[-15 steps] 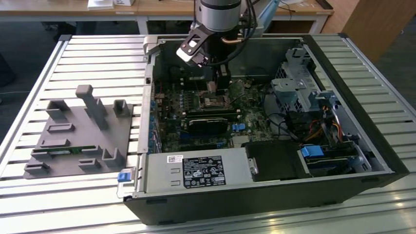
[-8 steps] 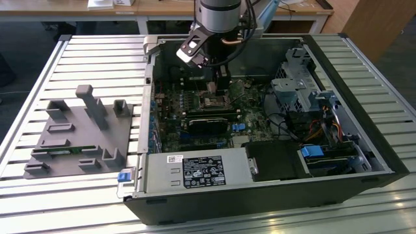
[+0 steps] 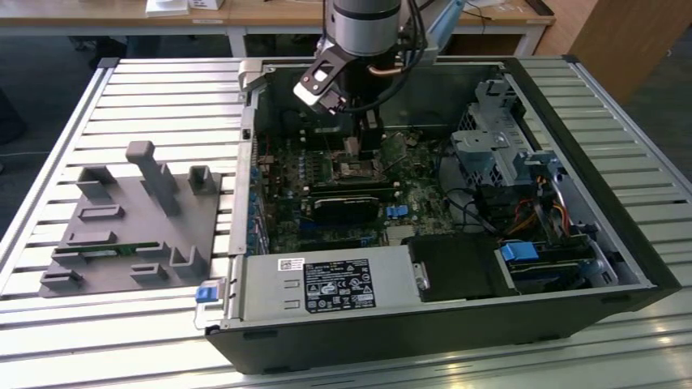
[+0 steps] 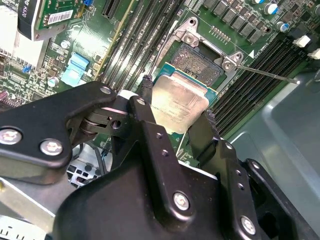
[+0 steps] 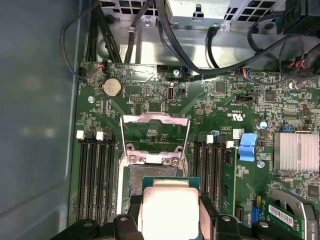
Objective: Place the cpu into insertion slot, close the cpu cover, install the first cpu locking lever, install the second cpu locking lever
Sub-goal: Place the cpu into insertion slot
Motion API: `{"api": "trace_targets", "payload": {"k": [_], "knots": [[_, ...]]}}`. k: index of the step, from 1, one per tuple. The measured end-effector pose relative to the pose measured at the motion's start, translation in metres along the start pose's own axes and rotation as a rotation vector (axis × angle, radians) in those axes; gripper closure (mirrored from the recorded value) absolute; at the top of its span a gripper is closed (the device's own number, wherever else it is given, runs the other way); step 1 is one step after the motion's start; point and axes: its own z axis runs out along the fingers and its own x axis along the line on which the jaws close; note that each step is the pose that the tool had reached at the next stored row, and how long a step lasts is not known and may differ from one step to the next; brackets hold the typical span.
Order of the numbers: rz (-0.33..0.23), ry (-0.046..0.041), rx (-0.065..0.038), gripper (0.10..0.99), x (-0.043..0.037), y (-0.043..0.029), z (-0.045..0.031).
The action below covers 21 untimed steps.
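Gripper point(image 4: 176, 107) is clamped with both fingers on opposite edges of the cpu point(image 5: 170, 210), which hangs over the open socket point(image 4: 197, 62) in the far part of the computer case point(image 3: 433, 340). It seems to cover the socket only partly, so lowering it shifted or tilted may damage the socket. The raised cpu cover point(image 5: 156, 117) and the thin locking lever point(image 4: 265, 73) stand close, and a finger may catch them.

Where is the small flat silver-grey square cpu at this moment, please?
In the first wrist view, the cpu sits gripped in the black pincer, at the open socket, beside the raised silvery cpu cover.
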Motion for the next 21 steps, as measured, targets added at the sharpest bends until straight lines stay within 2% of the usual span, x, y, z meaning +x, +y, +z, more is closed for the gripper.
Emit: {"api": "trace_targets", "payload": {"k": [21], "knots": [[0.000,-0.0001,0.001,0.553,0.0000,-0.0004,0.0067]]}}
